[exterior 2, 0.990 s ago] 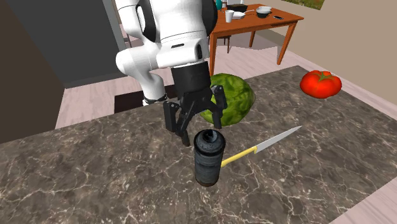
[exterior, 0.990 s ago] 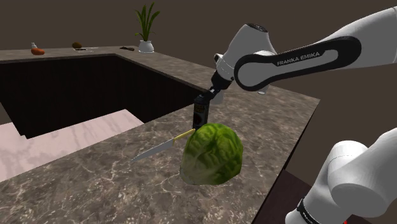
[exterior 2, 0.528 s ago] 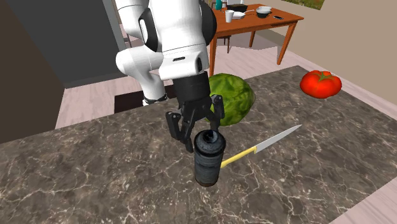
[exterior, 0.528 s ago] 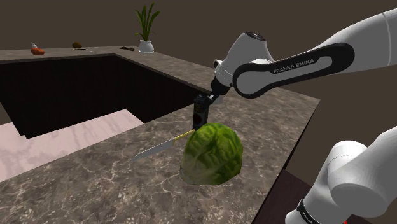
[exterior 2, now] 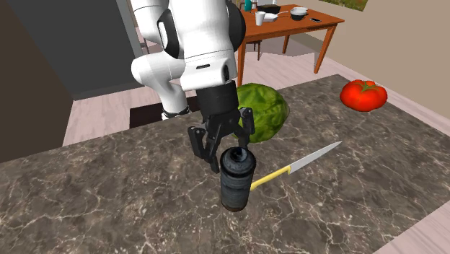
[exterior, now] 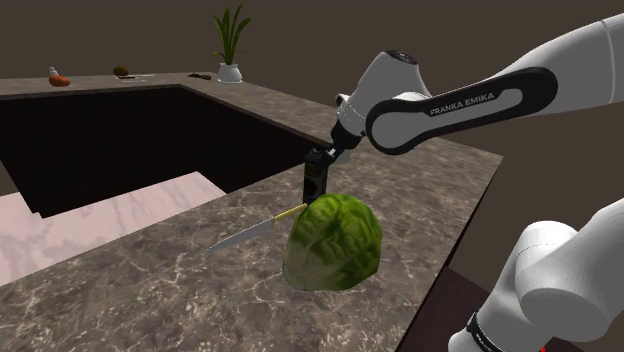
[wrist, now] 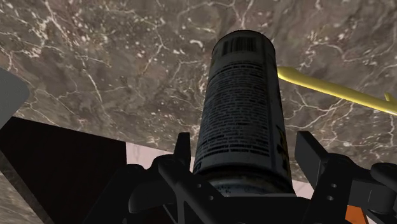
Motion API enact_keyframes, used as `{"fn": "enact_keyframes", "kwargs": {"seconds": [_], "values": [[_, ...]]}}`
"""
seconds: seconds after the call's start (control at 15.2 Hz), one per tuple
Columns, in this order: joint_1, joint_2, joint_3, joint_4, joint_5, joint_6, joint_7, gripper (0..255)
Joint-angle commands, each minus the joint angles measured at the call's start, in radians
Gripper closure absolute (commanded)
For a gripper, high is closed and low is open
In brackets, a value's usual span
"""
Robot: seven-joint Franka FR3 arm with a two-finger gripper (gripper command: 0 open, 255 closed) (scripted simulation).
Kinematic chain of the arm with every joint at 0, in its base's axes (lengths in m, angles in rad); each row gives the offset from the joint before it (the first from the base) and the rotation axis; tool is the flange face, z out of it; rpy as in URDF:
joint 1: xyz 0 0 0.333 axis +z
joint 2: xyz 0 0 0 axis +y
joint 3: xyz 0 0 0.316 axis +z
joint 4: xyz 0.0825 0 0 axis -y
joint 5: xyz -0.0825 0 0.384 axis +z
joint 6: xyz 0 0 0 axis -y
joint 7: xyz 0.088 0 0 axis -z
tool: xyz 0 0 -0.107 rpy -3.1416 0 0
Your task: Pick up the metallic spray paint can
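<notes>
Home kitchen, dark marble counter (exterior 2: 108, 202), knife (exterior 2: 303, 162), cabbage (exterior: 333, 243), tomato (exterior 2: 363, 94), wooden dining table (exterior 2: 288, 30) with dishes (exterior 2: 298, 12) behind

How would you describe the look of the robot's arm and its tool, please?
The arm has glossy white rounded shells with dark joint bands; one carries white FRANKA EMIKA lettering. The tool is all black, with two blocky fingers and a small orange patch near its base.

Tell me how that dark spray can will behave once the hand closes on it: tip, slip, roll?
The spray can stands tall and narrow on the counter, so an off-centre touch may tip it. Its round, smooth-looking wall could slip, or roll if felled. The hand straddles its top, open; the can looks rigid.
</notes>
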Motion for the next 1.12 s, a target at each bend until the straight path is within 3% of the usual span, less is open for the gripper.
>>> {"fn": "enact_keyframes", "kwargs": {"seconds": [0.0, 1.06], "values": [[0.000, -0.005, 0.000, 0.007, 0.000, -0.014, 0.000, 255], [0.004, -0.048, -0.002, 0.165, 0.008, -0.214, -0.010, 255]]}}
